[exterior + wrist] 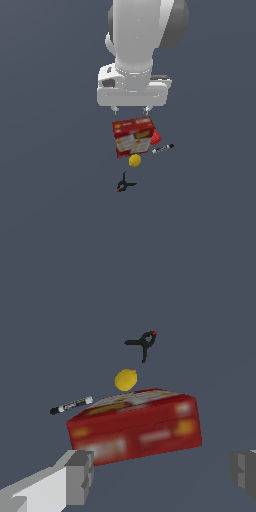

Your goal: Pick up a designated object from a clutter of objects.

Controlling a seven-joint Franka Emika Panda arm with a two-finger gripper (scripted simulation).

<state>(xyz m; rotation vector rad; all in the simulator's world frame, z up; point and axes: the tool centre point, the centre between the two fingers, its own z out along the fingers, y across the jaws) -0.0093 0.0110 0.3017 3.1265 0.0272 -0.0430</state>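
The tool [131, 110] hung wide open above the desk [50, 200], its two short fingertips [115, 108] spread well apart and holding nothing. In the wrist view the same spread showed, with one grey finger [75, 476] at one edge of the picture, the other at the far edge, and open space between them. The white arm [137, 35] rose straight up from the tool.

Directly below the fingertips, in the exterior view, lay the red printed box [132, 136], its labelled face turned upward and slightly tilted. A small red cup [156, 136] peeked out from behind the box on the exterior view's right, touching or just beside it; little of it could be seen. The black-and-white marker [163, 148] lay flat on the desk near that same corner of the box. The yellow ball [134, 160] sat just beside the box's lower edge.

Farthest from the tool was the black clamp [124, 185], lying alone on the desk beyond the ball and apart from everything else. Its handles splayed outward and its red tip showed at one end. In the wrist view the clamp [143, 344] lay past the ball [125, 379] and the box [135, 428], with the marker [71, 405] off to one side.
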